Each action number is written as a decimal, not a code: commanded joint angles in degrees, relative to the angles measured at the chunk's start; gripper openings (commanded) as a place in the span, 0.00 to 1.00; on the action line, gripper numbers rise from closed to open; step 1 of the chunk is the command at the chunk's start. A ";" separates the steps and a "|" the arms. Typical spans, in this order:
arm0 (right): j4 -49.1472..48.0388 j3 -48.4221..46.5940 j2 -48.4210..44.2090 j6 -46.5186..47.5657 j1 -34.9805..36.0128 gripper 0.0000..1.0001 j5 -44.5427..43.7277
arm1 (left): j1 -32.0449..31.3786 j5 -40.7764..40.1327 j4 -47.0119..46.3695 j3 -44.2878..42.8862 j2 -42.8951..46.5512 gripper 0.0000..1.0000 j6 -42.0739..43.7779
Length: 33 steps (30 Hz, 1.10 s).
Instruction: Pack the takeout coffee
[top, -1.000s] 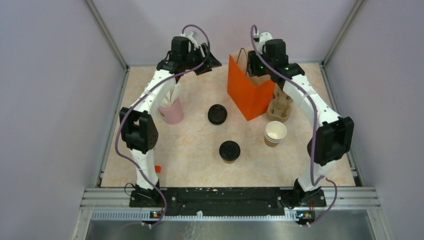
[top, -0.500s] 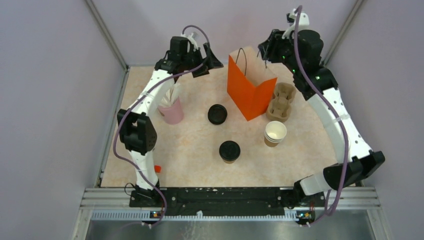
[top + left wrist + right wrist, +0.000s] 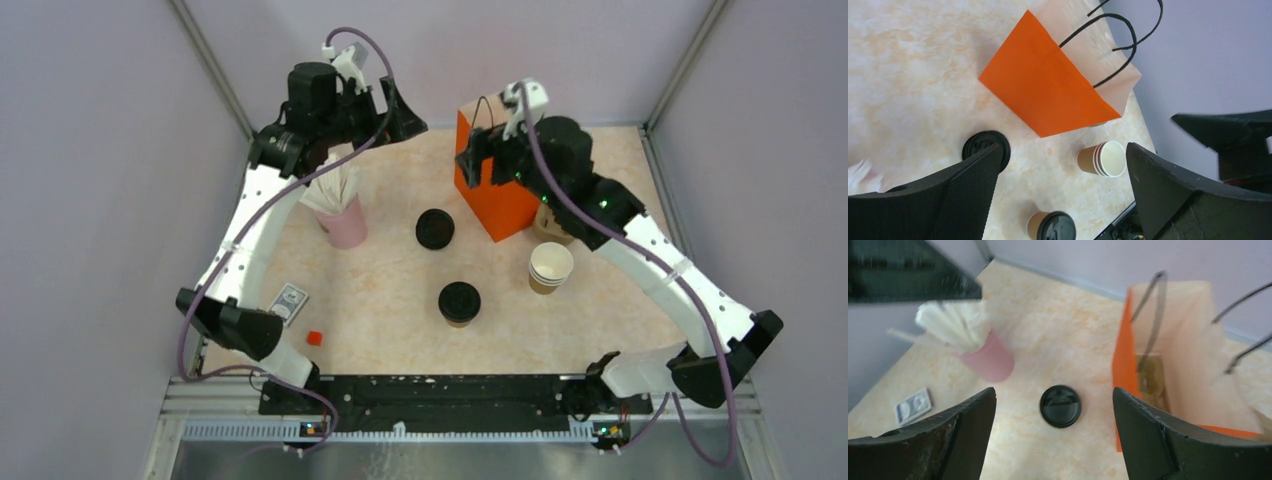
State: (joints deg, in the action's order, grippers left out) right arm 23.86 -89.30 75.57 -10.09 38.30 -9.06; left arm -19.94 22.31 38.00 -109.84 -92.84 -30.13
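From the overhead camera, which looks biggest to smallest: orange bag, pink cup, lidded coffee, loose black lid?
Largest: orange bag. Then pink cup. The takeout coffee and loose black lid look about alike from above, so I won't rank them.

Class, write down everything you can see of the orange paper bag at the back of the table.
The orange paper bag stands upright and open on the marbled table, on the far side, right of centre. Its outside is bright orange and its inside pale, with sharp folded edges and two thin black cord handles at the mouth. The right wrist view shows something brownish at its bottom, too blurred to name.
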 commanded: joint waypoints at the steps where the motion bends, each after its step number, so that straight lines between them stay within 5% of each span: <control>1: 1.98 4.50 -3.89 5.02 8.01 0.85 -3.87 | 0.00 -8.16 12.34 -3.13 6.83 0.99 4.51; 8: 5.76 6.88 -7.97 -1.54 10.54 0.84 -12.38 | 0.09 -12.96 15.98 3.05 14.21 0.99 4.71; 15: 20.91 -9.60 -1.49 -12.37 9.18 0.92 -34.01 | 0.08 -9.05 13.55 5.50 15.06 0.99 10.33; 23: 39.31 -29.20 12.09 -39.10 -1.98 0.94 -24.25 | 0.09 -9.14 11.56 8.83 16.65 0.97 12.63; 26: 45.01 -31.20 15.49 -49.29 -4.12 0.82 -21.77 | 0.03 -8.60 10.29 10.92 17.58 0.97 12.55; 33: 39.05 -20.79 13.47 -58.66 -7.98 0.52 -18.29 | -0.06 -7.64 10.50 10.31 17.02 0.97 12.09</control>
State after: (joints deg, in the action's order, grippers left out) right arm 62.13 -111.33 90.65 -59.51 32.75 -29.17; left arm -19.94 13.69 51.33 -98.70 -77.41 -18.68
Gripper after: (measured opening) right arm 0.566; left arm 0.968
